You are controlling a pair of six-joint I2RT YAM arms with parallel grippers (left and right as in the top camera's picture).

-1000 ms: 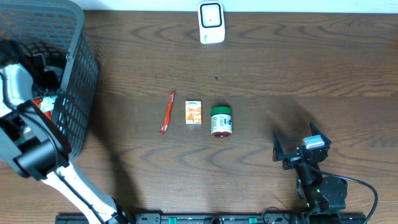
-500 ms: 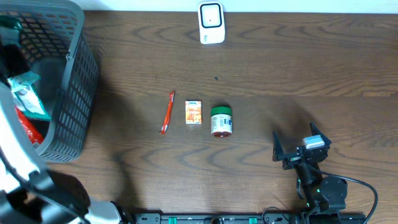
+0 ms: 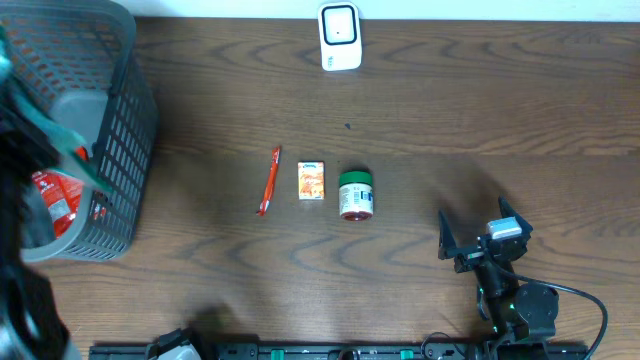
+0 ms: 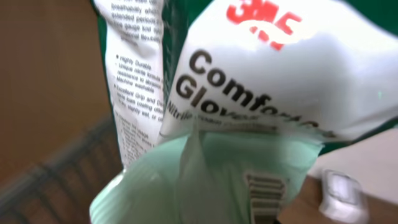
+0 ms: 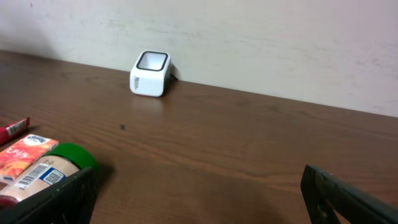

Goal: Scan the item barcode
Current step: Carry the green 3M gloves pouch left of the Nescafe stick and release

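Seemingly early on: the left gripper (image 4: pixel 261 202) is clamped on the glove packet (image 4: pixel 249 93) above the basket (image 3: pixel 120 150) at far left, well apart from the scanner (image 3: pixel 339 37) at top centre, the scan not yet done; right gripper (image 3: pixel 478 238) idle at lower right, jaws apart

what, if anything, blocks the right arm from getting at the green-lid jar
Probably nothing, so likely yes. The right gripper stands open and empty, and only bare table lies between it and the jar, which lies on its side beside the orange box.
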